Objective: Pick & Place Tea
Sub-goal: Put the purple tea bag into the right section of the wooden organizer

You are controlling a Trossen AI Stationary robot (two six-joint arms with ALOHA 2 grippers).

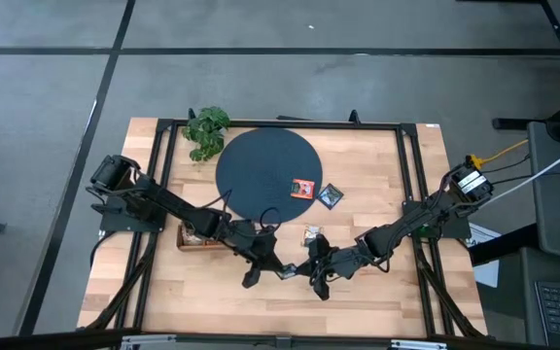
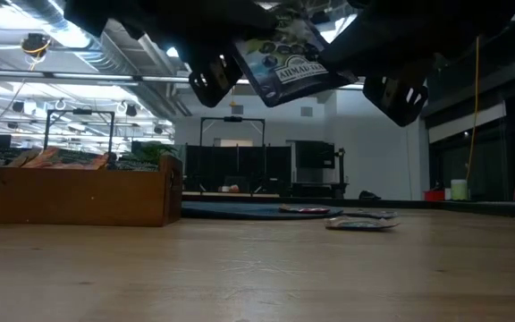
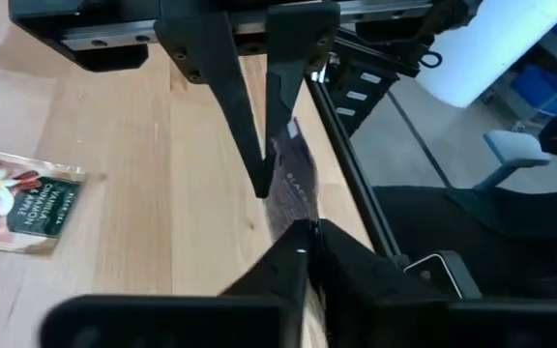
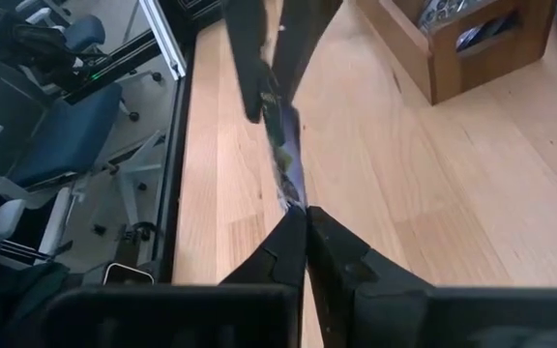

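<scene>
Both grippers meet over the table's front part, well in front of the dark disc [image 1: 266, 176]. High view: the left gripper [image 1: 278, 266] and right gripper [image 1: 306, 272] face each other, arms bent low, reaching inward from the table's [image 1: 397, 292] two sides; the sachet between them is too small to make out here. An orange-red sachet [image 1: 304, 188] lies on the disc's right part, a black sachet [image 1: 331, 195] just right of the disc, a light-labelled sachet [image 1: 312, 232] in front of it. A plant [image 1: 206, 129] stands at the disc's left rear; the wooden tray [image 1: 191, 236] sits to its left front.

Low view: a dark sachet [image 2: 286, 59] hangs tilted above the wood, reading "AHMAD TEA". Behind are an open room, ceiling lights and black frames.

Left wrist view: left fingers [image 3: 232, 87] press together on one end of the held sachet [image 3: 292, 184]; the right gripper [image 3: 307, 230] pinches the other end. The nearby sachet [image 3: 17, 199] reads "VANILLA".

Right wrist view: the same double pinch, beside office chairs [image 4: 37, 145].
</scene>
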